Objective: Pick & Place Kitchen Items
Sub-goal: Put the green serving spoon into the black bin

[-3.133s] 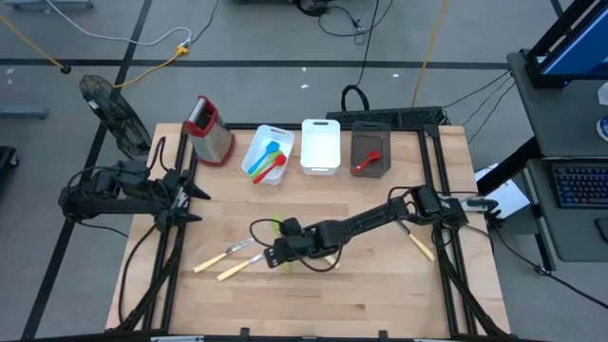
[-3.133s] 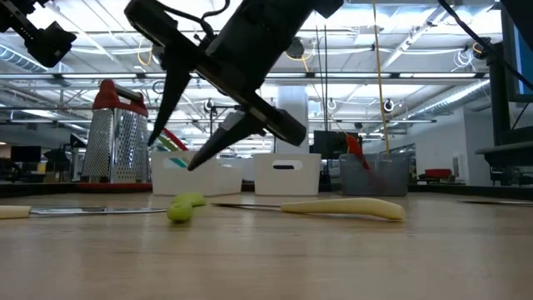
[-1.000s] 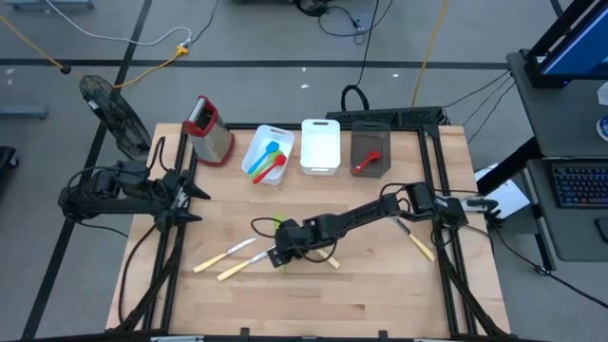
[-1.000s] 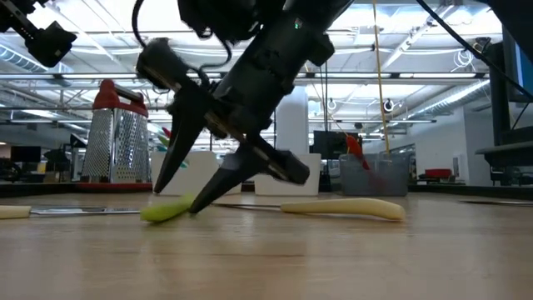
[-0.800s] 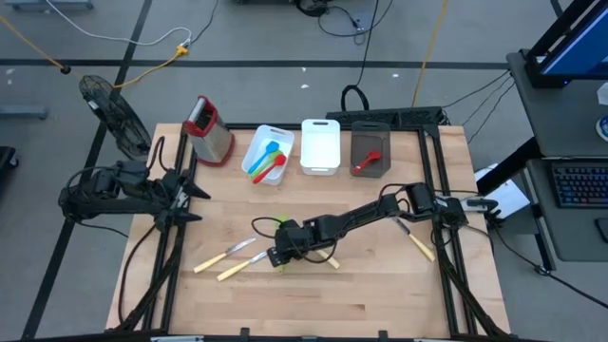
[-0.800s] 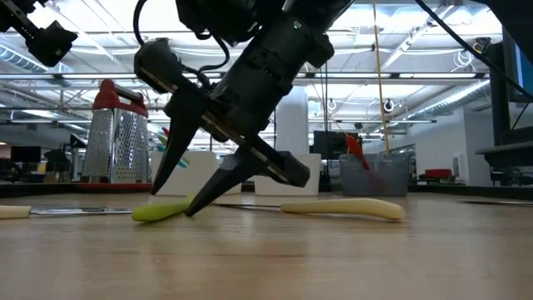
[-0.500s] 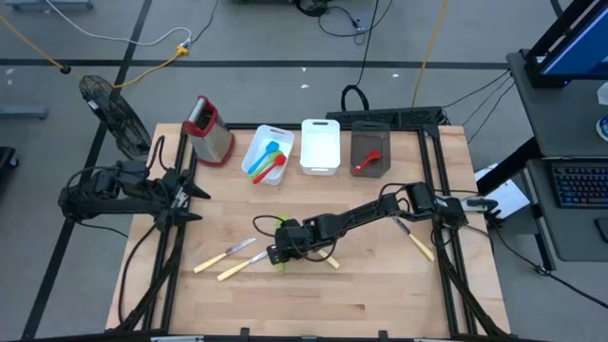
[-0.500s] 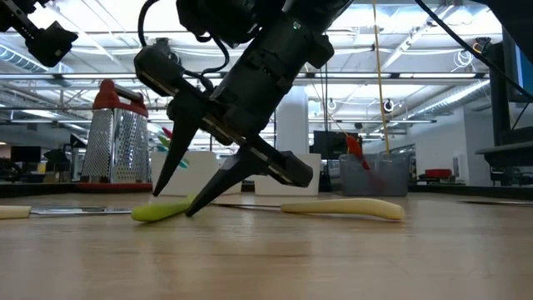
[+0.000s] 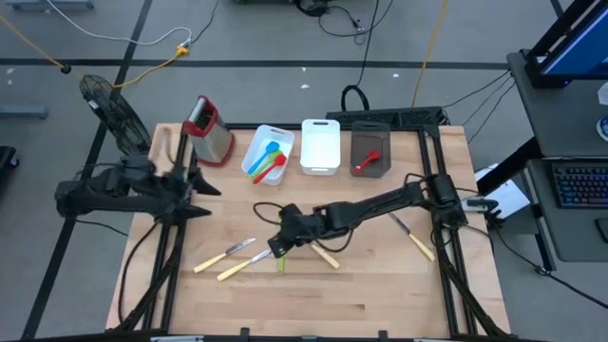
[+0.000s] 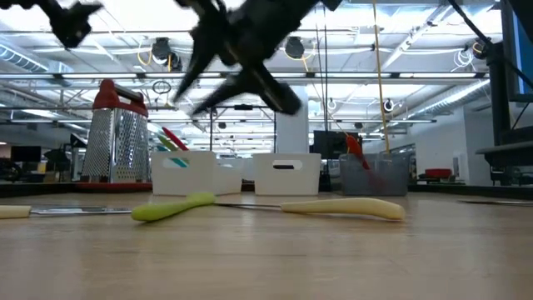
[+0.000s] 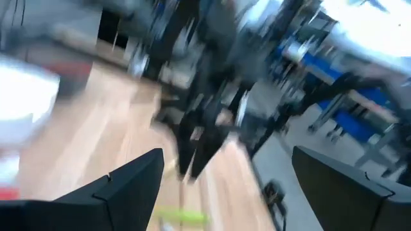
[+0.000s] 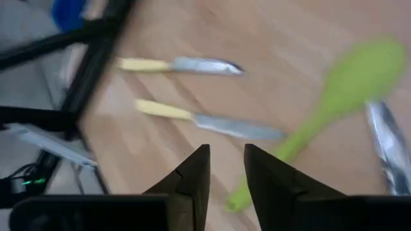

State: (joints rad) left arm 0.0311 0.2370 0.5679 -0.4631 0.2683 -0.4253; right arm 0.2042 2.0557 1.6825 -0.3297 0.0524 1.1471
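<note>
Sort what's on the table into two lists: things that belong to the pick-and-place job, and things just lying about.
Job items:
- green spoon, lying on the table
- three yellow-handled knives beside it
- yellow-handled knife near the right edge
- blue and red utensils in a white bin
- red utensil in the dark grey bin

Lying about:
- box grater
- empty-looking white bin

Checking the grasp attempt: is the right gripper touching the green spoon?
Apart. The low view shows the right gripper raised above the green spoon, which lies on the table.
</note>
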